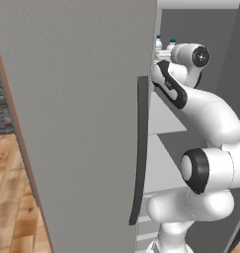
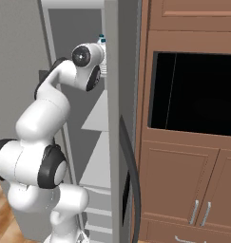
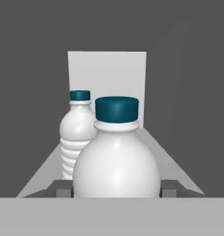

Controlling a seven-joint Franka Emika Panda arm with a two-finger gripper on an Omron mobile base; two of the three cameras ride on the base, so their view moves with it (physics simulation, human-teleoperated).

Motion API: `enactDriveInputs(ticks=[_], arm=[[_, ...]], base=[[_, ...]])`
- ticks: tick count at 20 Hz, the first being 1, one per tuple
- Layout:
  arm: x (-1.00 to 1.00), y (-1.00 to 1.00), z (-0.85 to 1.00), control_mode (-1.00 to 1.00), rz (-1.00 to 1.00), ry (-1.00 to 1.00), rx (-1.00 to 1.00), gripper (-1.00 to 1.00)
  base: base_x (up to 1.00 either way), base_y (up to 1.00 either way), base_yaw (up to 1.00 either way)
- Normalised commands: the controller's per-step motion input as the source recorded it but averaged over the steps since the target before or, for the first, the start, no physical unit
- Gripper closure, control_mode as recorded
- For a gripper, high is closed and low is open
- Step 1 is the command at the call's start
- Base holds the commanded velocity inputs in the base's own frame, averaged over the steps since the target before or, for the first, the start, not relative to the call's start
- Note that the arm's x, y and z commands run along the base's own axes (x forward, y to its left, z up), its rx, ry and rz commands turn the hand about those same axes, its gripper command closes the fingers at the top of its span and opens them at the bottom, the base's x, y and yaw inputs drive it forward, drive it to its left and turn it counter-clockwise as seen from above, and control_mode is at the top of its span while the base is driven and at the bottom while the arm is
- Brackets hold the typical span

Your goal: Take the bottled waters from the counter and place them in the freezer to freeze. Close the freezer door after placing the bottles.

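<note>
Wood flooring shows at the far left of the left base view, beside the freezer door, a tall flat grey panel swung open with its long dark bar handle along the edge nearest the arm. To the right of that handle the white arm reaches up and into the freezer, with pale shelves stepping down below it. Two dark teal caps peek out just past the wrist, on the upper shelf.

In the right base view the arm rises at the left, its wrist at the upper shelf inside the grey cabinet. A teal cap shows just above and beyond the hand. Right of it stands the other grey door seen edge-on, with a curved dark handle, and further right the brown wooden cabinetry around the black oven recess.

In the hand view the two fingers sit low, one tip at each side of the near bottle, which stands directly between them and fills the gap. The tips lie close against its sides, but whether they press it or are slightly apart from it I cannot tell. The far bottle stands upright beyond and to the left of the fingers, on the same pale shelf, in front of the pale back panel.
</note>
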Motion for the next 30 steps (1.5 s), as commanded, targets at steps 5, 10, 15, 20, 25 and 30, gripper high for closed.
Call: enactDriveInputs(ticks=[5, 10, 15, 20, 25, 30], arm=[[0.12, -0.01, -0.13, -1.00, 0.00, 0.03, 0.00, 1.00], [0.05, 0.00, -0.07, -1.00, 0.00, 0.00, 0.00, 1.00], [0.00, 0.00, -0.13, -1.00, 0.00, 0.00, 0.00, 1.00], [0.00, 0.00, -0.04, -1.00, 0.00, 0.00, 0.00, -1.00], [0.00, 0.00, 0.00, -1.00, 0.00, 0.00, 0.00, -1.00], [0.00, 0.00, 0.00, -1.00, 0.00, 0.00, 0.00, -1.00]], base=[[0.00, 0.00, 0.00], [0.00, 0.00, 0.00], [0.00, 0.00, 0.00], [0.00, 0.00, 0.00], [0.00, 0.00, 0.00], [0.00, 0.00, 0.00]])
